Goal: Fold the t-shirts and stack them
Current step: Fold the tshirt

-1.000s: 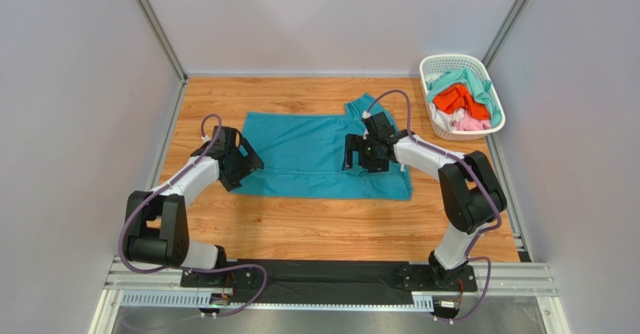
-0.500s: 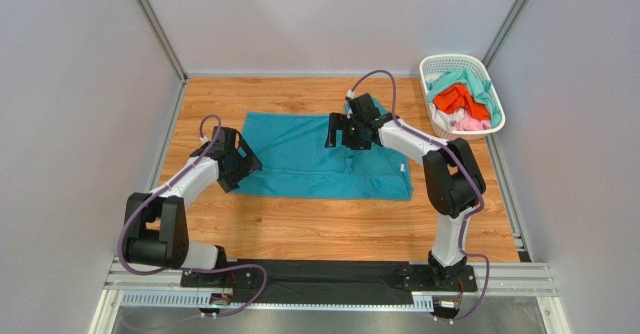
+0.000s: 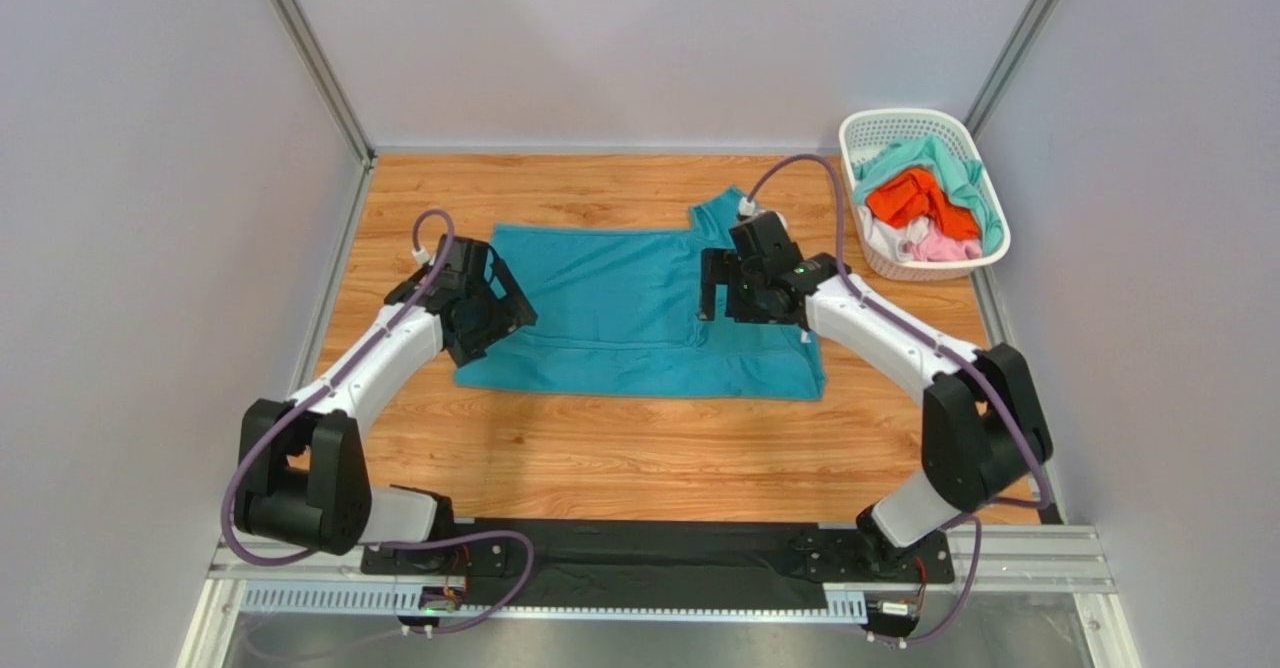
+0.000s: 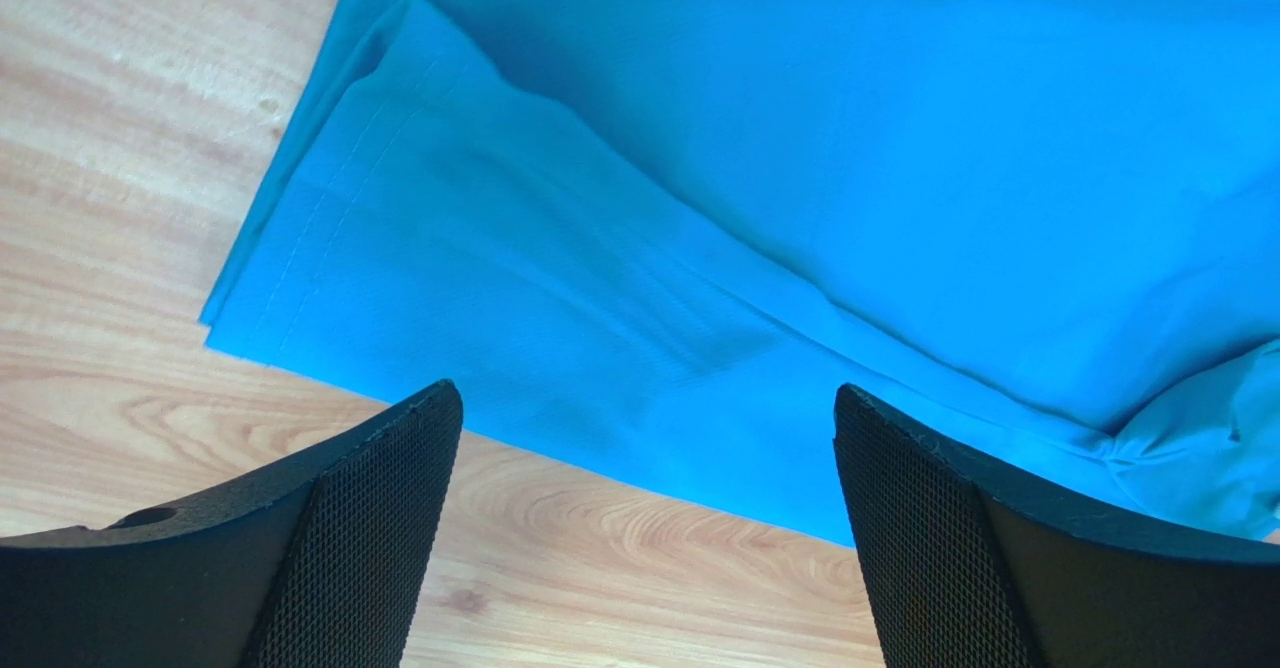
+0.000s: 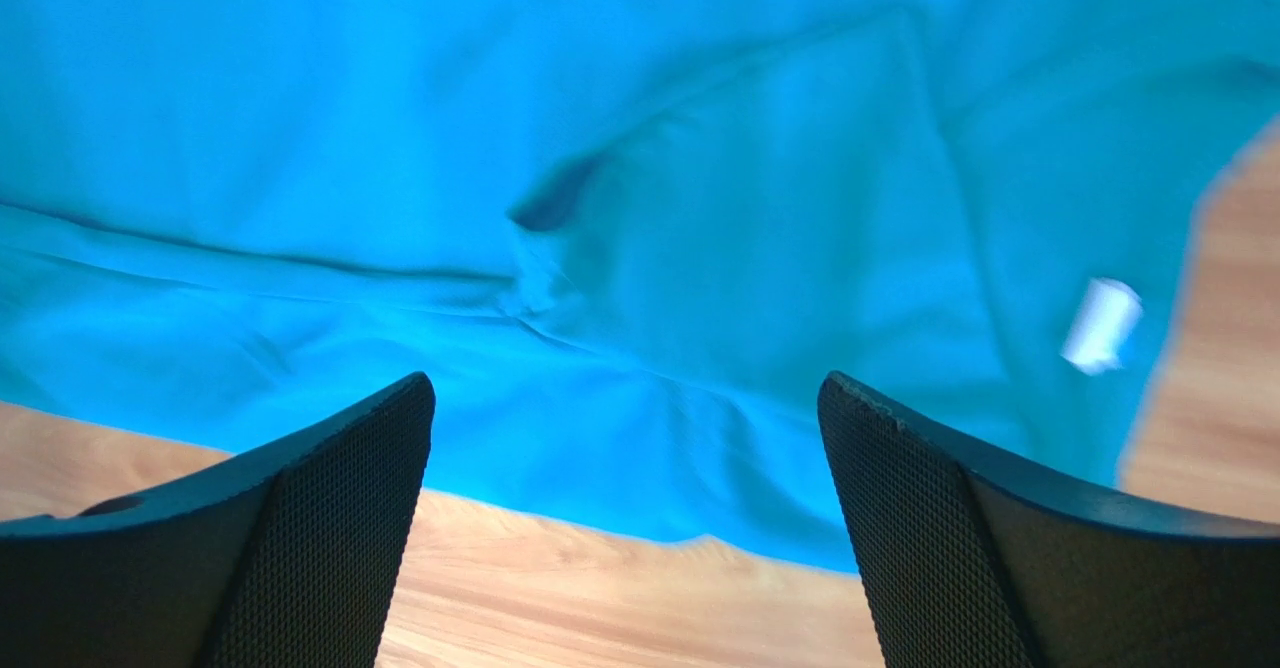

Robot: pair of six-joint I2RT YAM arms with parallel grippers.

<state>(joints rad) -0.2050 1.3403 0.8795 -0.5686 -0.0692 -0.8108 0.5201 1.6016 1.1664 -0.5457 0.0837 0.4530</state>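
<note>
- A teal-blue t-shirt [image 3: 639,308] is lying spread flat across the middle of the wooden bench [image 3: 601,451], partly folded, with one sleeve poking out at its far right corner.
- A small white neck label [image 5: 1101,322] is showing near the shirt's right edge.
- The left arm is rising from its base at the near left, bending at the elbow and stretching forward and inward to the shirt's left edge.
- The left tool [image 3: 504,308] is hanging over the shirt's near left corner with its fingers [image 4: 376,548] spread wide apart, gripping nothing.
- Those fingers are not touching the cloth.
- The right arm is rising from its base at the near right, with its elbow pushed out toward the bench's right side and its forearm reaching back leftward over the shirt.
- The right tool [image 3: 709,290] is pointing down over the right part of the shirt beside a fold, its fingers [image 5: 962,548] also spread wide and holding nothing.
- A white lattice basket [image 3: 879,128] is sitting at the far right corner of the bench, well apart from the teal shirt.
- In it, an orange shirt [image 3: 909,196], a mint-green shirt [image 3: 954,166] and a pale pink shirt [image 3: 939,248] are lying bunched together.
</note>
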